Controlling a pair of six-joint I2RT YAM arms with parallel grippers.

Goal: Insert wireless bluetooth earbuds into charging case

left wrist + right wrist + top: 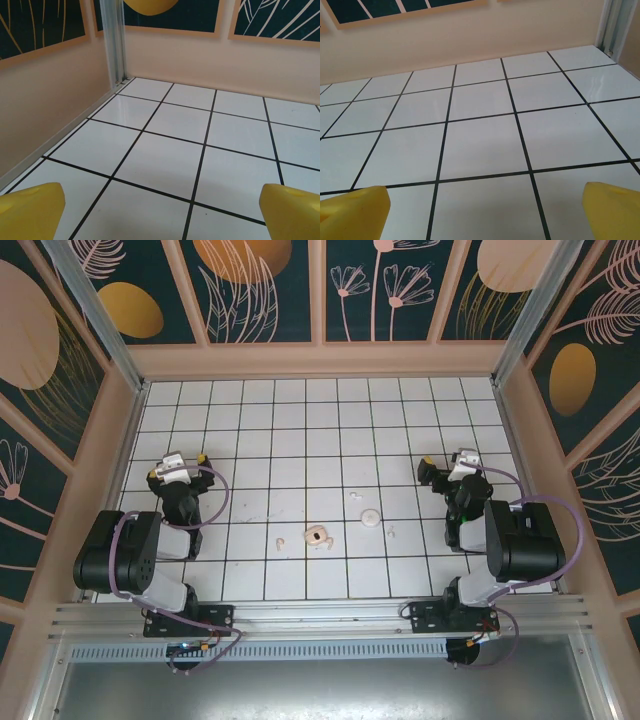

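Left pincer (178, 462) and right pincer (452, 462) released and empty; earbuds loose at the middle of the tiled bench (250, 410).
One curved earbud (281, 541) lies just left of a pinkish ring-shaped piece (318, 536). A second earbud (357, 496) lies beyond a pale round disc (370, 518), and a third earbud (393, 533) lies to its right. Their long axes are too small to read. Both pincers sit well apart from them, yellow fingertips (30, 210) (352, 210) spread wide.
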